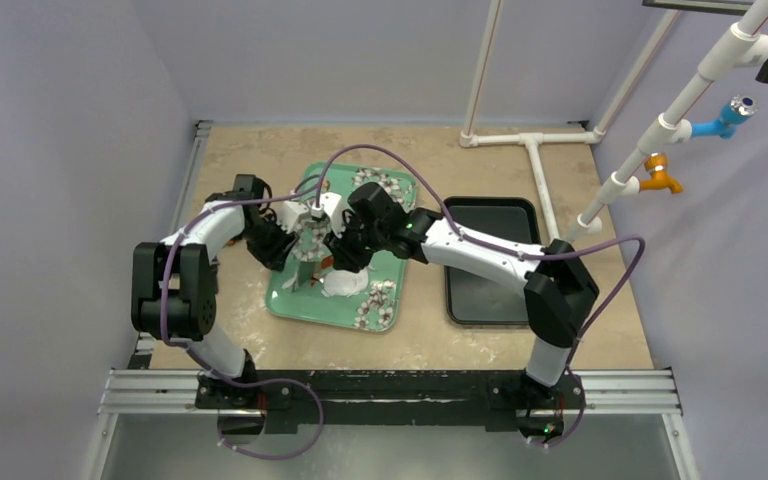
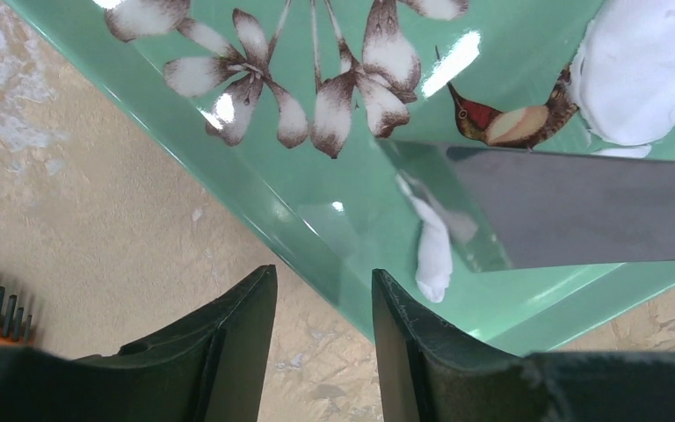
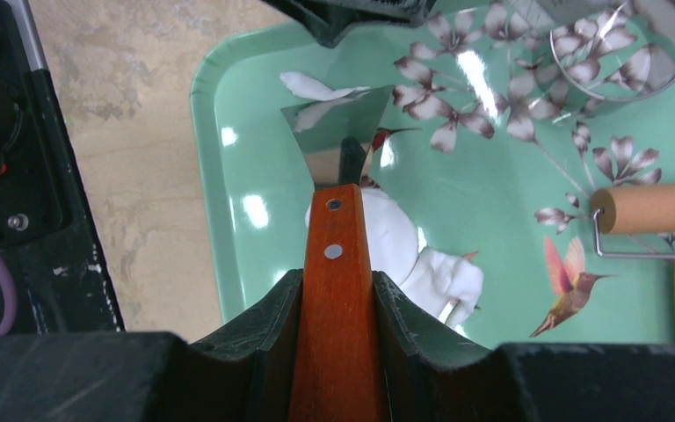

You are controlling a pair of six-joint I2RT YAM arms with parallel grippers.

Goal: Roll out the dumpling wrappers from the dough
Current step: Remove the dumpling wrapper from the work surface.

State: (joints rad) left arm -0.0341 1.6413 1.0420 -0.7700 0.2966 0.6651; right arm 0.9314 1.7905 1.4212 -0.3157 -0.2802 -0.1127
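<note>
The dough [image 3: 393, 234] is a soft white lump on the green floral tray [image 3: 228, 229], just under the scraper; it also shows in the top view [image 1: 345, 284] and in the left wrist view [image 2: 646, 70]. My right gripper [image 3: 337, 286] is shut on the wooden handle of a metal scraper [image 3: 338, 119], whose blade tip touches a small strip of dough [image 3: 316, 86] near the tray's corner. My left gripper [image 2: 323, 290] is open and empty over the tray's edge, close to the blade [image 2: 580, 207] and the strip [image 2: 433, 251]. No thin round wrapper shows.
A metal ring cutter [image 3: 620, 44] and a wooden rolling pin [image 3: 659, 209] lie on the green tray. A black tray [image 1: 485, 300] stands to the right of it. White pipes [image 1: 535, 150] lie on the table at the back right.
</note>
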